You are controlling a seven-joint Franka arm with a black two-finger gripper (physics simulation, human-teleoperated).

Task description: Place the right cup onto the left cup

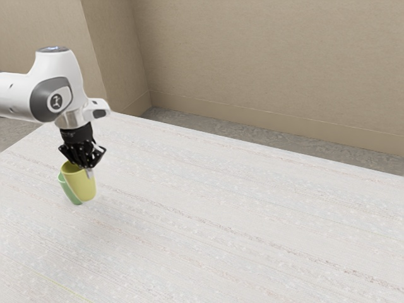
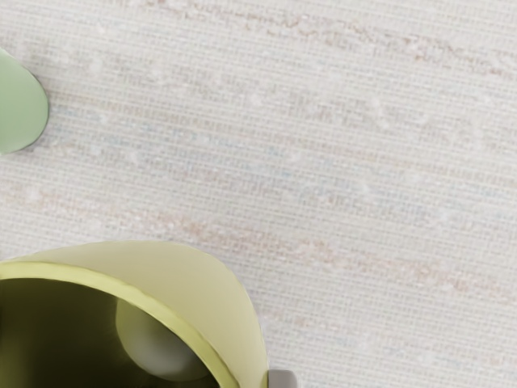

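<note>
At the exterior view's left, my gripper [image 1: 86,169] points down and is shut on the yellow cup [image 1: 81,184] at its rim, one fingertip against the outer wall. The yellow cup has its open end up, and its base looks raised off the table. Partly hidden behind it is the green cup [image 1: 68,188]. In the wrist view, the yellow cup [image 2: 214,295] is large and close, with its dark inside visible and a grey fingertip [image 2: 282,378] beside its wall. The green cup [image 2: 20,105] appears higher up and apart from it, cut by the picture's edge.
A pale, streaked table [image 1: 233,221] stretches from beneath the cups toward the exterior view's right. Beyond its far edge are a grey floor and beige walls [image 1: 271,69].
</note>
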